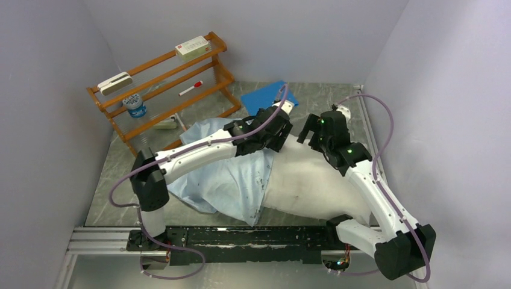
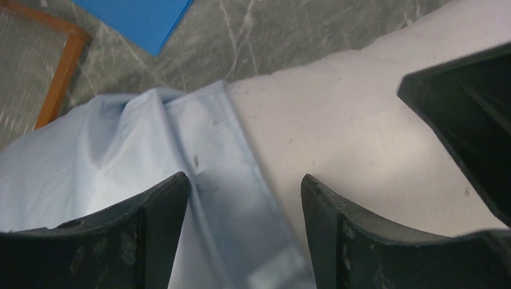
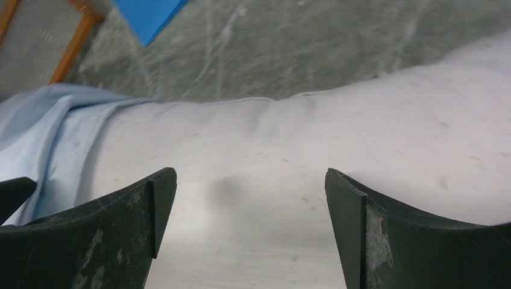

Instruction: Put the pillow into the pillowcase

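Seen from overhead, a plump white pillow (image 1: 313,180) lies across the grey surface (image 1: 337,102), its long axis running from 9 to 3 o'clock. Its 9 o'clock end appears tucked inside the pale blue pillowcase (image 1: 223,180). The left claw (image 2: 244,180), open and empty, hovers over the pillowcase hem. It is nearer the hem than the right claw (image 3: 250,174), also open, which is over bare pillow toward 3 o'clock.
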`<state>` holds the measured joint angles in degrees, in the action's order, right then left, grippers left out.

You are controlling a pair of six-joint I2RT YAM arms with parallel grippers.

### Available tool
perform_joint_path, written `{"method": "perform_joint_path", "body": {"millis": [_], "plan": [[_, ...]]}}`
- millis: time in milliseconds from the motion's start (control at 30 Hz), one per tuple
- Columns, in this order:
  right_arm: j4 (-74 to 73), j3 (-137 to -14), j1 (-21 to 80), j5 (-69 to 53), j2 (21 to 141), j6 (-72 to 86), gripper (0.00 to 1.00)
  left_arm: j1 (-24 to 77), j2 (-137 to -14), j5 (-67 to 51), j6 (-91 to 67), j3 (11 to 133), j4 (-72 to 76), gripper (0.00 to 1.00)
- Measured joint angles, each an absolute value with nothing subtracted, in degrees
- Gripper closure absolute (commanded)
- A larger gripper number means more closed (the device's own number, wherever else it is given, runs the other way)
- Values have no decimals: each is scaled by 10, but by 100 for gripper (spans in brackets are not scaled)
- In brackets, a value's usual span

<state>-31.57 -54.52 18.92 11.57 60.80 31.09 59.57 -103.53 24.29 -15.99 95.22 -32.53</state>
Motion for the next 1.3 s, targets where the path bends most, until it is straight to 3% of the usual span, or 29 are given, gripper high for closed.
{"method": "perform_joint_path", "body": {"millis": [133, 400, 467, 567, 600, 833, 1300], "plan": [[-359, -545, 189, 196, 602, 358, 3, 592, -1085, 250, -165, 997, -322, 39], [-372, -523, 188, 232, 566, 395, 4, 585, -1106, 293, -182, 997, -314, 41], [-366, -513, 188, 231, 561, 397, 4, 585, -1109, 293, -178, 997, -310, 56], [-349, -494, 188, 215, 555, 396, 4, 584, -1117, 293, -172, 997, -303, 91], [-341, -485, 188, 206, 552, 394, 4, 583, -1120, 292, -170, 997, -302, 95], [-291, -439, 187, 146, 527, 388, 5, 584, -1116, 248, -149, 997, -276, 95], [-158, -343, 183, 56, 515, 442, 8, 615, -1023, 63, -205, 912, -78, 95]]}}
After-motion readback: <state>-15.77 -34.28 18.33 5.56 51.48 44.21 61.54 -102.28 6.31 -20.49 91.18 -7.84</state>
